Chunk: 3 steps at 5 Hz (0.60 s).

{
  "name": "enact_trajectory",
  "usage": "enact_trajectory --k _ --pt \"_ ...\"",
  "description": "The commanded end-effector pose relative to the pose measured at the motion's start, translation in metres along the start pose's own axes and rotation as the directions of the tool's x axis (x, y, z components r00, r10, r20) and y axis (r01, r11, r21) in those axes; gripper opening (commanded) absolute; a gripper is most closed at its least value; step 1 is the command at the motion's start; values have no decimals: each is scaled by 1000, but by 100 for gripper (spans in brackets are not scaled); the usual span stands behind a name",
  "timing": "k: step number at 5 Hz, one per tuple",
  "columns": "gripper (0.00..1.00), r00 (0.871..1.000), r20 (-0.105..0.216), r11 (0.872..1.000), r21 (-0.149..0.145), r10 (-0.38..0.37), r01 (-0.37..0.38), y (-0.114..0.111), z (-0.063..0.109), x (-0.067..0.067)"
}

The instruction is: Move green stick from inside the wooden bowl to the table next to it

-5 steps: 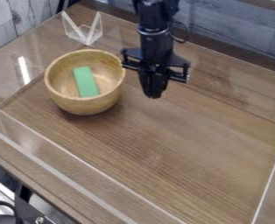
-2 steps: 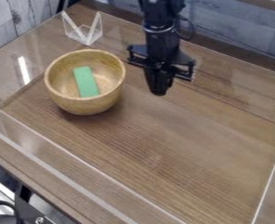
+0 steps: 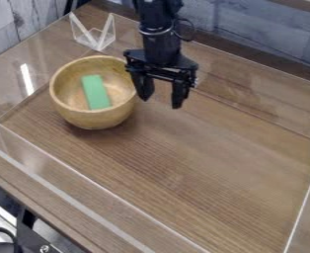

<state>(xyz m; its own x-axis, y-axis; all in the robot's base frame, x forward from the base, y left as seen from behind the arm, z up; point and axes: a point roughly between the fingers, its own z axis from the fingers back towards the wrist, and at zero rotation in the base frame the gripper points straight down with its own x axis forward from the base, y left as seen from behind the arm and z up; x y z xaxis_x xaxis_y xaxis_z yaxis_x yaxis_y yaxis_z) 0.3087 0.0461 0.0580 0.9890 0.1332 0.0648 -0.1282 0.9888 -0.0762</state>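
The green stick point(image 3: 96, 92) lay flat inside the wooden bowl point(image 3: 68, 114), so nothing had been lifted out yet. The end effector point(image 3: 162, 97) was held just beside the bowl's right rim, pointed straight down. Its two fingers were spread wide, and nothing was held between them. The reaching step seemed to be in hand. Next, the end effector would need to be brought over the bowl, lowered around the stick and closed, before the stick could be set on the surface point(image 3: 210, 168).
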Motion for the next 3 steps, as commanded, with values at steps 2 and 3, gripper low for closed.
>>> enact_trajectory --k 2,3 --pt "100 997 30 997 28 66 -67 7 10 -1" --pt "100 992 23 992 35 120 -121 14 8 -8"
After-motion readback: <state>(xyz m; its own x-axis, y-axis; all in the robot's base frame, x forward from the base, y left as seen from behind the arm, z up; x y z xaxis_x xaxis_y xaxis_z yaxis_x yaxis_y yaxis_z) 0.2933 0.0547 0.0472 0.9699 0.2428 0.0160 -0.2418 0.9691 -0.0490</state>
